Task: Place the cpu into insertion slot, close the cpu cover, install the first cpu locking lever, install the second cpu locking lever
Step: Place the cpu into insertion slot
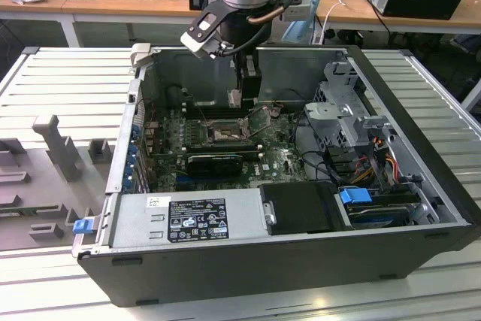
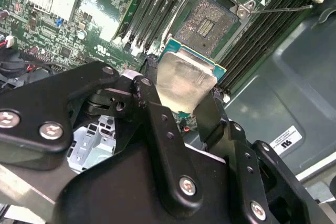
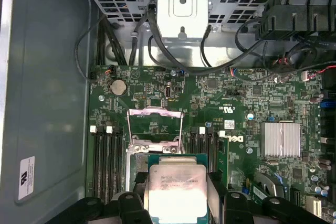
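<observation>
Over open case [image 1: 285, 268], exterior view: gripper [image 1: 242, 89] poised above insertion slot [image 1: 225, 134], cpu cover [image 1: 263, 116] flipped up. Second wrist view: fingers [image 2: 157, 114] pinching cpu [image 2: 186, 85] by edges, near slot, not seated. First wrist view: same grip. Step 1 underway; prob. needs squaring w/ socket.

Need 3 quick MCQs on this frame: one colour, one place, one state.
1. Colour of the circuit board around the insertion slot? A green; B red; C white
2. Where is the cpu? A seated in the slot; B between the fingers; C on the table
3. The cpu cover is: A shut; B swung open; C missing

1A: green shows in both wrist views.
2B: the gripper is shut on it, above the board.
3B: the frame stands clear of the bare slot.
</observation>
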`<action>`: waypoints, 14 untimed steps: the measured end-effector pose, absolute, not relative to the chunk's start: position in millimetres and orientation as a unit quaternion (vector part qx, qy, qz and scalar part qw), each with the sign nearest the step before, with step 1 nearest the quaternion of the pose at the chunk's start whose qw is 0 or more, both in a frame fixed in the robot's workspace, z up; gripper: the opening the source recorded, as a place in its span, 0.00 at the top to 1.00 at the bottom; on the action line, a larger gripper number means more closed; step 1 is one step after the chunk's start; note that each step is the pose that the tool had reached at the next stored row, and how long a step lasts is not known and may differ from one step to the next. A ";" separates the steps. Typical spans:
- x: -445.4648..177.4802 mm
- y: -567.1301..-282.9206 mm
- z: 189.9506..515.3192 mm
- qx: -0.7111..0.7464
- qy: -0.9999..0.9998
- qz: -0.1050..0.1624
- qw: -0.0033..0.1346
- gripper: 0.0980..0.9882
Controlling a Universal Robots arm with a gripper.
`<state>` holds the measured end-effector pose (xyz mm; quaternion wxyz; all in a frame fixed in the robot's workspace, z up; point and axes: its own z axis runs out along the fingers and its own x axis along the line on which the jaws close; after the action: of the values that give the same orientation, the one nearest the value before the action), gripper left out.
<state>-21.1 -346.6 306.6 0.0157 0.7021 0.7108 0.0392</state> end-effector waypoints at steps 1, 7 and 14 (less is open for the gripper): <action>-21.1 -346.6 305.8 0.702 0.711 0.039 0.016 0.52; -21.2 -346.4 296.7 0.701 0.712 0.040 0.016 0.52; -23.9 -345.3 284.7 0.685 0.727 0.041 0.016 0.52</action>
<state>-23.9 -345.3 284.7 0.0159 0.6847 0.7275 0.0413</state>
